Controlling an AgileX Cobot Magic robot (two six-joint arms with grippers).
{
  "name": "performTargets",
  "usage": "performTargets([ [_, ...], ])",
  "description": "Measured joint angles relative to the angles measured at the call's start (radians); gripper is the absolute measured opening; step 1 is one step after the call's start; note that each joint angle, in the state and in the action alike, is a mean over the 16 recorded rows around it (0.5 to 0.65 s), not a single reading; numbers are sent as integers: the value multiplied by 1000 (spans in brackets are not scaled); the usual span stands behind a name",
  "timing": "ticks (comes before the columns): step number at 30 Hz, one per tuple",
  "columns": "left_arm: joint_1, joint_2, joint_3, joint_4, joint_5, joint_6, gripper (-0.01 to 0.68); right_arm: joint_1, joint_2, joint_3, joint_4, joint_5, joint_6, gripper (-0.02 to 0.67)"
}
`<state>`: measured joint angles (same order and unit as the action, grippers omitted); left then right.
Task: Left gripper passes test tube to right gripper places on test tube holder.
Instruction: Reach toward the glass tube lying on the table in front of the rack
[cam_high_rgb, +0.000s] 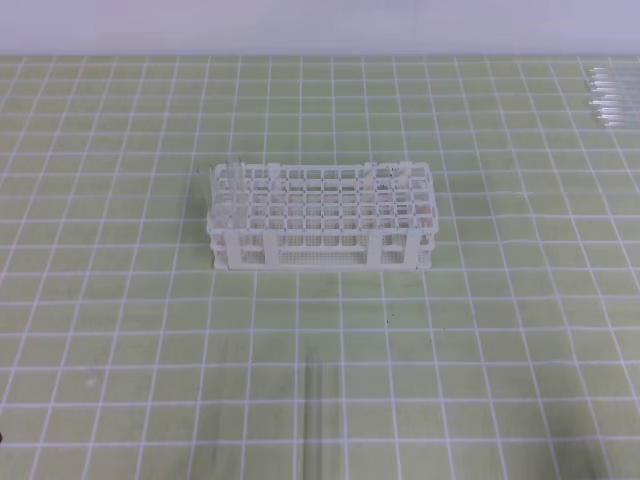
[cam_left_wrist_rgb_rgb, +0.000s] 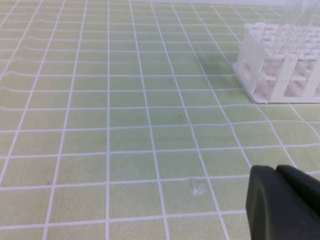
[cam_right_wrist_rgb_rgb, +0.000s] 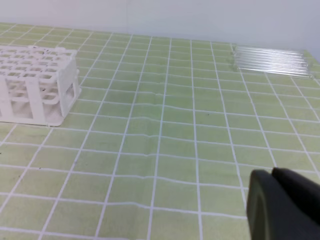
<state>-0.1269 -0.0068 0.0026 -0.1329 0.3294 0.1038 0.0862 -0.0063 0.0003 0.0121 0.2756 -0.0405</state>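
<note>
The white test tube holder (cam_high_rgb: 320, 215) stands mid-mat; it also shows in the left wrist view (cam_left_wrist_rgb_rgb: 280, 65) and the right wrist view (cam_right_wrist_rgb_rgb: 35, 82). A faint clear streak that looks like a test tube (cam_high_rgb: 308, 420) lies lengthwise on the mat near the front edge. Neither arm shows in the high view. My left gripper (cam_left_wrist_rgb_rgb: 275, 172) sits low at the lower right of its wrist view, black jaws together and holding nothing. In its own view my right gripper (cam_right_wrist_rgb_rgb: 272, 175) is likewise shut and empty, far from the holder.
A bundle of spare clear tubes (cam_high_rgb: 610, 95) lies at the back right corner, seen also in the right wrist view (cam_right_wrist_rgb_rgb: 270, 60). A few clear tubes (cam_high_rgb: 228, 178) stand in the holes at the holder's left end. The green checked mat (cam_high_rgb: 480, 330) covers the table.
</note>
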Motion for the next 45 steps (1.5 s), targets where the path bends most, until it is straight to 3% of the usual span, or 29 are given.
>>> performTargets([
  [30,0,-10,6,-3,-20,0,-3,0,0,0,-16,0,0,-16],
  [41,0,-9,5,-83,-148,-1,-2,0,0,0,-120,-6,0,-17],
  [45,0,-5,3,-144,-196,-5,-2,0,1,0,-81,-24,1,-17],
])
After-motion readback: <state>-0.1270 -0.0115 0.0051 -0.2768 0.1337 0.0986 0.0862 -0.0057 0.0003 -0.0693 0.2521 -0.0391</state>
